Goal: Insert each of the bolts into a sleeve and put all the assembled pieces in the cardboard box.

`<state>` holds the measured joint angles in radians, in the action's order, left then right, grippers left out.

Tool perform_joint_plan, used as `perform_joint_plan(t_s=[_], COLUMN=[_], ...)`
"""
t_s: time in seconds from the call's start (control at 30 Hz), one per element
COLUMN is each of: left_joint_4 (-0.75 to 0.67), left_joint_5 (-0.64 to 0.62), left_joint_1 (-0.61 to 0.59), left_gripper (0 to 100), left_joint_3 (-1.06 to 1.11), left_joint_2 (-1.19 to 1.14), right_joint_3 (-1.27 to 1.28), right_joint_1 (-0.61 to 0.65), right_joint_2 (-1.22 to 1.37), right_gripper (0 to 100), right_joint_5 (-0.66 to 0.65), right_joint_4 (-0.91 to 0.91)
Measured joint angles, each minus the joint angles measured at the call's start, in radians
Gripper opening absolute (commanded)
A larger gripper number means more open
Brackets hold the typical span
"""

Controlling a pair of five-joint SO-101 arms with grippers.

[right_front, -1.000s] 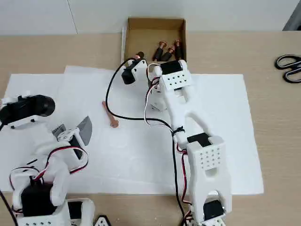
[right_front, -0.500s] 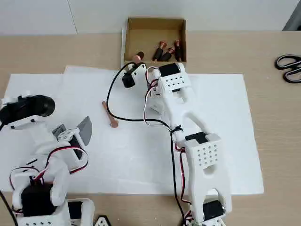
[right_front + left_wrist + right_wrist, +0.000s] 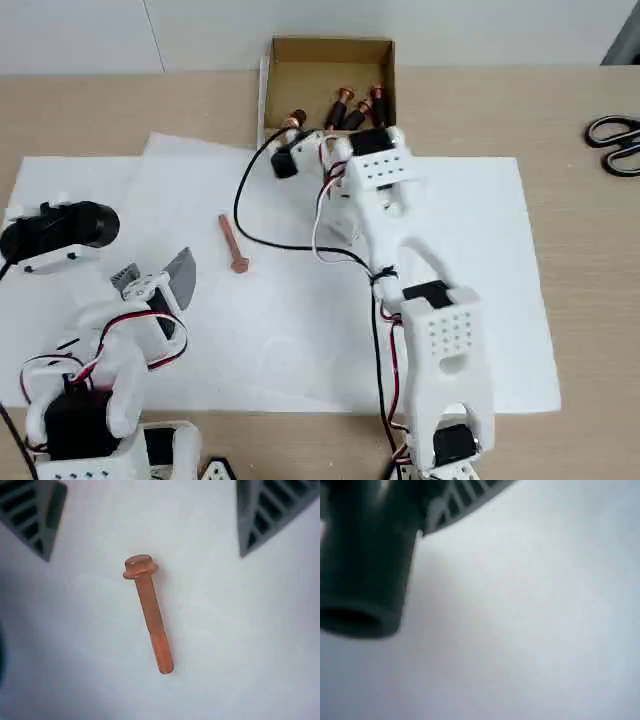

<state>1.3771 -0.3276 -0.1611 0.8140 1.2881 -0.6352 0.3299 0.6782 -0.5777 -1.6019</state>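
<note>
1. One cardboard box (image 3: 268, 80) sits at the top centre of the high view, on the wooden table (image 3: 100, 110). Its near edge meets the white sheet (image 3: 300, 330).
2. I count four assembled pieces (image 3: 343, 106) in the box, each a dark sleeve with a copper head. Three lie side by side in its right half, and one is in its lower left corner.
3. One loose bolt (image 3: 148, 612) lies flat on the sheet, left of centre in the high view. It is well apart from the box and touches nothing.
4. The left gripper (image 3: 150, 530) hangs over that bolt with its two grey fingers spread wide, one to each side, and neither touches it. From above, this arm is in the lower left corner.
5. The right gripper (image 3: 297, 130) is over the white sheet, below the box, at the end of the arm that rises from the bottom right. It is clamped on one dark sleeve (image 3: 365, 560).
6. A copper head shows near that arm from above, but it belongs to the piece in the box's lower left corner, and no bolt shows in the held sleeve.
7. One pair of scissors (image 3: 615, 142) lies at the right edge of the table, off the sheet.
</note>
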Motion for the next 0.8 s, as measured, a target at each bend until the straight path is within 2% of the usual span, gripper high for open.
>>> perform_joint_plan(t_s=[0.3, 0.43, 0.5, 0.67, 0.8], left_joint_4=[0.0, 0.0, 0.0, 0.0, 0.0], left_joint_5=[0.0, 0.0, 0.0, 0.0, 0.0], left_joint_1=[0.0, 0.0, 0.0, 0.0, 0.0], left_gripper=[23, 23, 23, 23, 23], left_joint_3=[0.0, 0.0, 0.0, 0.0, 0.0], left_joint_2=[0.0, 0.0, 0.0, 0.0, 0.0], right_joint_3=[0.006, 0.097, 0.147, 0.18, 0.18], right_joint_1=[0.0, -0.003, 0.0, 0.014, 0.011], right_joint_2=[-0.089, -0.091, -0.091, -0.091, -0.095], right_gripper=[1.3, 2.0, 6.6, 26.4, 29.6], right_joint_5=[0.147, 0.193, 0.199, 0.201, 0.201], right_joint_4=[-0.068, -0.069, -0.068, -0.068, -0.068])
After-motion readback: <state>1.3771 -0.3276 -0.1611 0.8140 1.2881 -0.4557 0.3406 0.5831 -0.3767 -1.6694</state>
